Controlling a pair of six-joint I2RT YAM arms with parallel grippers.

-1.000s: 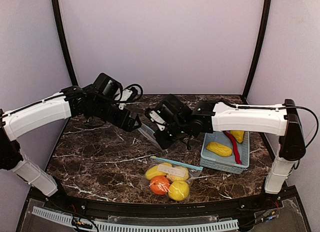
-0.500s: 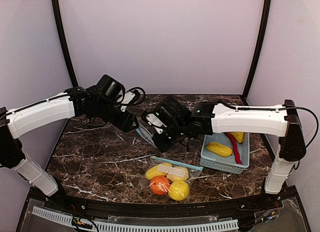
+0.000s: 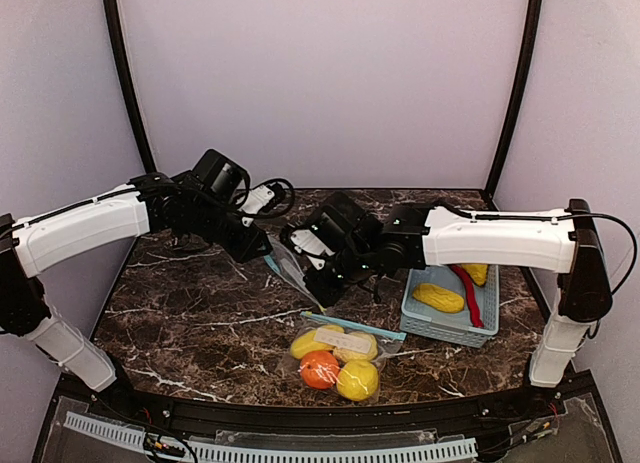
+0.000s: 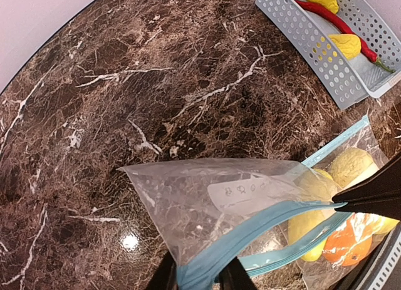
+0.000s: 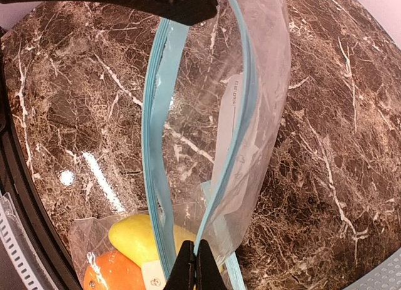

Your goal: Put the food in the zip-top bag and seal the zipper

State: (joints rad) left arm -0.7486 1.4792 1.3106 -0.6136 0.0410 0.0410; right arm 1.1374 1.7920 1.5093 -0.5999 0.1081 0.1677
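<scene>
**A:** What could go wrong from here?

**B:** The bag (image 3: 288, 266) hangs in the air over the middle of the tabletop (image 3: 190, 303), strung between the two grippers. They hold it at opposite ends of the zipper line. If they draw apart along that line, I think the mouth would pull flat and no food would go in. The film is thin and slick too, so a light pinch could let one end slip and drop.

**A:** Anything underneath?

**B:** A full bag (image 3: 335, 361) lies by the near edge, with yellow pieces and an orange (image 3: 319, 369) inside. A falling bag or a low arm could drag it.

**A:** How is the left gripper?

**B:** The left gripper (image 4: 199, 279) is narrow, with the blue zipper strip between its fingers and touching both. It looks like a pinch. I can't tell how firm it is.

**A:** And the right?

**B:** The right gripper (image 5: 195, 265) is closed tight on the rim at the other end of the mouth. It touches nothing else.

**A:** Where is the food that's left?

**B:** Two yellow pieces (image 3: 438, 297) and a chili (image 3: 463, 286) lie in the basket (image 3: 440, 331) toward the right edge, well apart from the bag. Both grippers are busy, so one must let go to fetch them. The mouth may well sag shut when it does.
</scene>
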